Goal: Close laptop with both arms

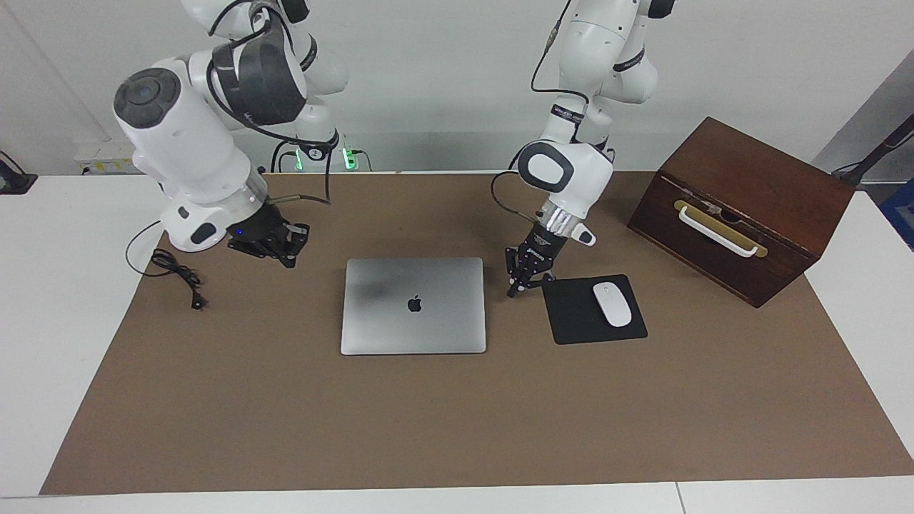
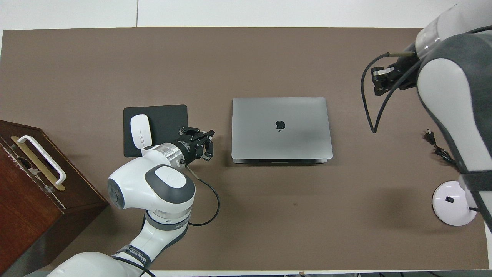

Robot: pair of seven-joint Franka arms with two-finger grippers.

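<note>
The silver-grey laptop (image 1: 413, 305) lies shut and flat on the brown mat, its apple logo facing up; it also shows in the overhead view (image 2: 281, 129). My left gripper (image 1: 523, 280) is low over the mat between the laptop and the mouse pad, apart from the laptop, shut and empty; it shows in the overhead view (image 2: 201, 142) too. My right gripper (image 1: 285, 246) hangs over the mat toward the right arm's end of the table, well clear of the laptop, shut and empty; the overhead view (image 2: 378, 80) shows it too.
A black mouse pad (image 1: 571, 314) with a white mouse (image 1: 613, 304) lies beside the laptop toward the left arm's end. A brown wooden box (image 1: 742, 207) with a white handle stands at that end. A white lamp base (image 2: 451, 202) and black cable (image 1: 178, 275) are at the right arm's end.
</note>
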